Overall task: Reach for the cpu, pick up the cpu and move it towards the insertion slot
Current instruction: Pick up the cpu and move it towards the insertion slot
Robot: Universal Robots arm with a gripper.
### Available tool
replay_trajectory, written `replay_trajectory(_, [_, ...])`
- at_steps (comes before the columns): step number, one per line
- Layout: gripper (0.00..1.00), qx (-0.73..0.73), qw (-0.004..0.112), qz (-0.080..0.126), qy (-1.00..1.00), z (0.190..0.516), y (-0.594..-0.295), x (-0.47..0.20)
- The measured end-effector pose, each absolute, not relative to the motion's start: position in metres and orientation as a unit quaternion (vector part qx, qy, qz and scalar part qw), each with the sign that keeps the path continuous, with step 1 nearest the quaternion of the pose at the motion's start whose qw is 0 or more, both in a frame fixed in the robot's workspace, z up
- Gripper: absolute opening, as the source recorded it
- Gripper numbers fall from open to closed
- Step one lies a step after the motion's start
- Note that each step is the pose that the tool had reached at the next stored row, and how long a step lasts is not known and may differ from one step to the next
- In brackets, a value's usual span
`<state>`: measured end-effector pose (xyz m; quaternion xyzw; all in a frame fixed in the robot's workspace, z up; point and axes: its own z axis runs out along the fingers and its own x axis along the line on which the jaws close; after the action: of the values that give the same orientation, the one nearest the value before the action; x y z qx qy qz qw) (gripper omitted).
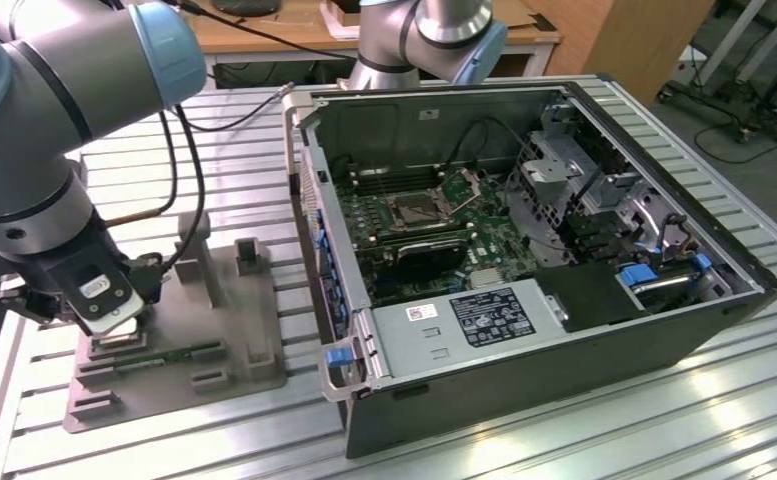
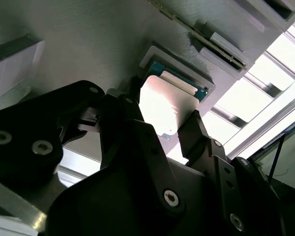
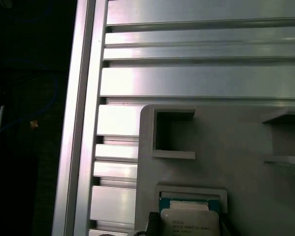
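One cpu [image 2: 169, 101] corner behind the tool [image 2: 163, 107].

Ribbed aluminium table [image 1: 708, 400], wooden cabinet [image 1: 628, 40] behind

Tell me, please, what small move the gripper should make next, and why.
Probably a short, straight lift. The gripper sits around the cpu, which lies in its recess in the grey fixture plate, so it must clear the recess walls before any sideways travel toward the insertion slot inside the computer case. The grip has closed, most likely on the cpu.
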<state>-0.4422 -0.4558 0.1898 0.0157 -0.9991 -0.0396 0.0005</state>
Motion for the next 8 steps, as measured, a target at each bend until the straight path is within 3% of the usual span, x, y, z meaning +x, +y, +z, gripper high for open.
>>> replay_trajectory(8, [0.55, 0.016, 0.0, -0.04, -0.999, 0.1959, -0.4558, -0.4422])
